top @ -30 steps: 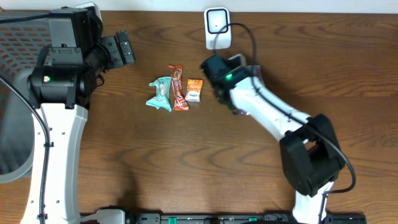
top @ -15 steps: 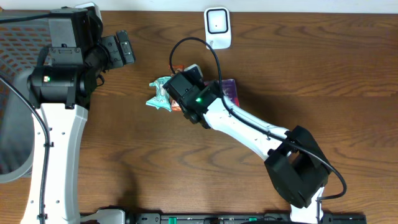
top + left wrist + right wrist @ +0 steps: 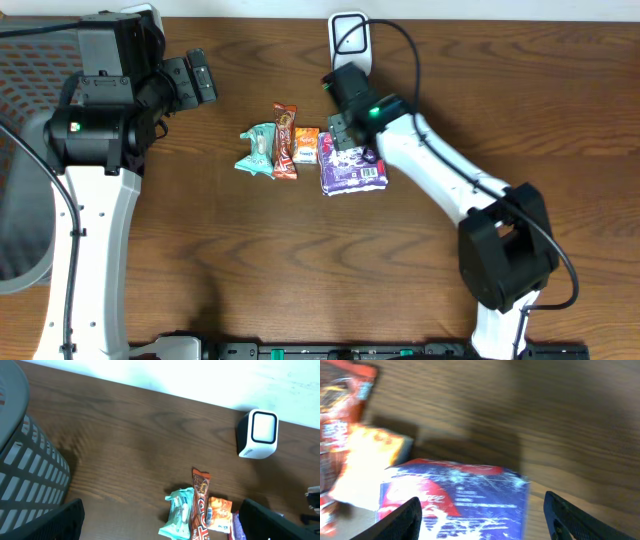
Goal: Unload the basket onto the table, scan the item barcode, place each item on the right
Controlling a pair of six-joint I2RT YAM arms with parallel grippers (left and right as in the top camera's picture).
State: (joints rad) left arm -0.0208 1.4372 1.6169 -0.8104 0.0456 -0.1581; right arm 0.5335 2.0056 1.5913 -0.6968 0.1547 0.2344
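— What does everything rest on?
— A dark brown, wood-grained bench (image 3: 200, 260), evenly lit.
— And around it?
— A plain white surface (image 3: 210, 377) lies beyond the far edge — a grey slatted basket (image 3: 27, 477) stands left.

On the wooden table (image 3: 200, 250) lie in a row, from left to right, a teal packet (image 3: 258, 152), a brown bar (image 3: 285, 140), a small orange packet (image 3: 308, 146) and a purple packet (image 3: 355, 172). The right gripper (image 3: 338, 140) hangs over the purple packet's far left corner. A white scanner (image 3: 349, 40) stands farther back.

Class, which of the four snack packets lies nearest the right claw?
The purple packet, at the row's right end, right by the right claw; the teal, brown and orange ones lie farther left.
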